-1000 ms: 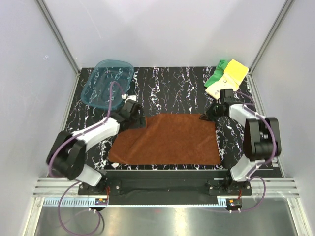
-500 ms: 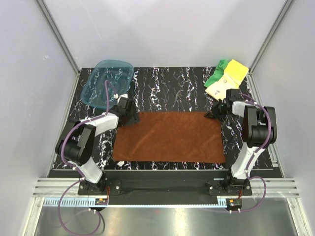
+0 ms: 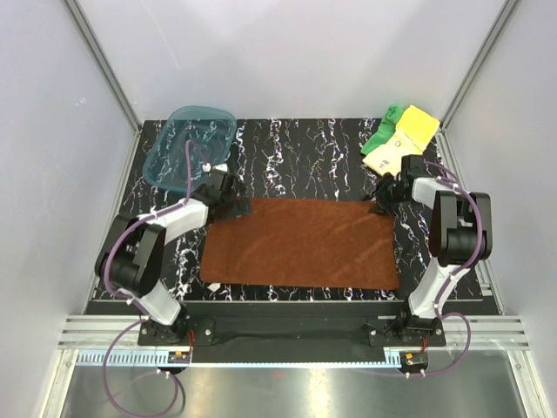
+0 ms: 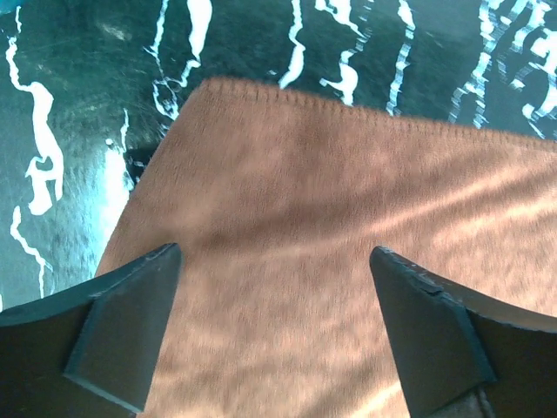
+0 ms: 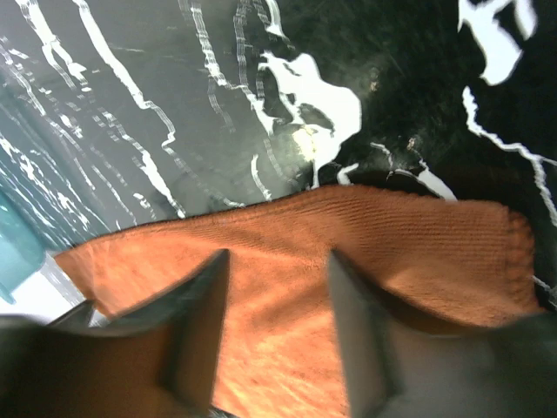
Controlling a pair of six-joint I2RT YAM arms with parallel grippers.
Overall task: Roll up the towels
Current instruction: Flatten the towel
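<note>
Brown towel (image 3: pixel 300 244) released since last frame: left gripper (image 4: pixel 274 322) wide open at 10 o'clock corner, right gripper (image 5: pixel 278 318) part-open at 2 o'clock, both empty

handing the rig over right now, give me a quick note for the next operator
Left claw: open, at the far left corner of the rust-brown towel.
Right claw: open, at its far right corner.
Things: the rust-brown towel lies spread flat mid table; the yellow towel and green towel sit bunched together at the far right corner.
Done: one towel laid out flat.
Left: nothing is rolled yet, so all three still need rolling.
</note>
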